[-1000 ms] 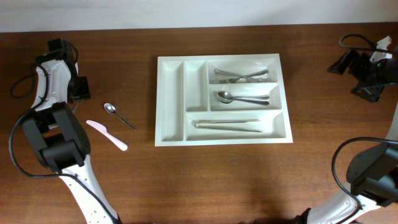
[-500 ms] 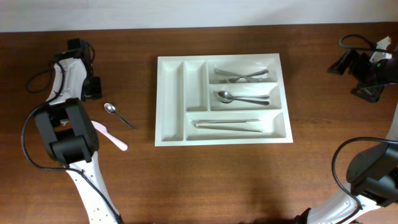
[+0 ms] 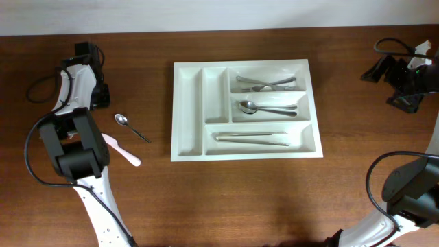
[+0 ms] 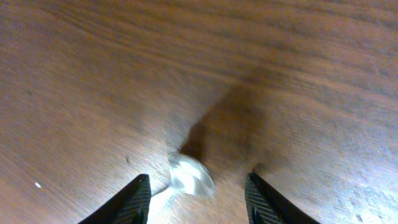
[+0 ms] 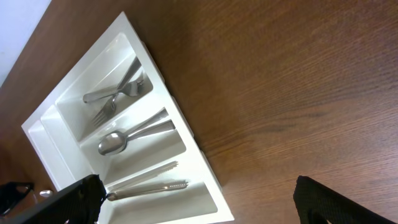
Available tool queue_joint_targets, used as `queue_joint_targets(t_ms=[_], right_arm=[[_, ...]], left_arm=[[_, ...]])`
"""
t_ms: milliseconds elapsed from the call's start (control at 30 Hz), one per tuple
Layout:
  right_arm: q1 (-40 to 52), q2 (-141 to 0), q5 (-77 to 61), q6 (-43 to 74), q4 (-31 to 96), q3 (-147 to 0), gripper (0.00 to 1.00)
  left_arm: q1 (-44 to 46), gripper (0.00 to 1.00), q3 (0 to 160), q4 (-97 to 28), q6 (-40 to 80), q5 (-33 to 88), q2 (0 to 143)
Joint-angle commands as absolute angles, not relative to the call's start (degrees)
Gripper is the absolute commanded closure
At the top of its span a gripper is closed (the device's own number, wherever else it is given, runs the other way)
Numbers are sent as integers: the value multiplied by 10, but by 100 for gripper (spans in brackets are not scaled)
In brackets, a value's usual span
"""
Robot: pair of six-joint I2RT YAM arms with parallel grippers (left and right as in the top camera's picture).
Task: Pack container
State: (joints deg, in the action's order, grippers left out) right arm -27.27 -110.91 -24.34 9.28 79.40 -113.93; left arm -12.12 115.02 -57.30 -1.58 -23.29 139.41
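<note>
Over the last second the left arm has swung from the left edge of the bench (image 3: 274, 199) toward the right and far side; in the last half second it barely shifts. Its left pincer (image 4: 199, 194) is spread, pointing down at the wood, and the blurred head of a pale utensil (image 3: 130, 127) shows between the fingertips in the wrist view. I cannot tell whether they touch it. A small spoon lies on the bench with its handle running right and near. Just nearer lies a pale pink knife (image 3: 120, 149), apart from the spoon.

The container (image 3: 177, 110) sits flat at the middle of the bench, well right of the loose pieces. Its two narrow upright compartments are on its left side. Of the three long ones, the far one holds forks (image 3: 266, 83), the middle a tray spoon (image 3: 267, 108), and the near one slim metal pieces (image 3: 250, 138).

At the far right edge, the right pincer (image 5: 199, 200) hangs spread wide over bare wood, holding nothing, well apart from the container.
</note>
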Motion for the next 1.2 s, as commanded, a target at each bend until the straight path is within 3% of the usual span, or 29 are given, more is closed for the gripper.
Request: queue_joint_targets(t_ms=[0,167,367,533,867,1100,1167], right_arm=[[-268,-1111,-249,98,797,-1135,1],[-268,-1111,-249,98,798,-1135,1],[-268,-1111,-249,98,798,-1135,1],[-268,-1111,-249,98,802,-1135,2],[-268,-1111,-249,98,805,-1135,1],[-268,-1111,-249,98,808,-1135,1],[-268,-1111,-249,97,808,-1135,1]], left_arm=[[-125,51,1144,-553,-7,-251,1438],[-125,65,1144,-546,-8,-251,1439],[-125,98,1144,-547,-9,-252,1439],[-122,98,1157,-577,-22,-271,1437],[-32,98,1442,-819,-13,-247,1372],[74,98,1512,-860,70,42,1349],[96,98,1498,-849,96,70,1353]])
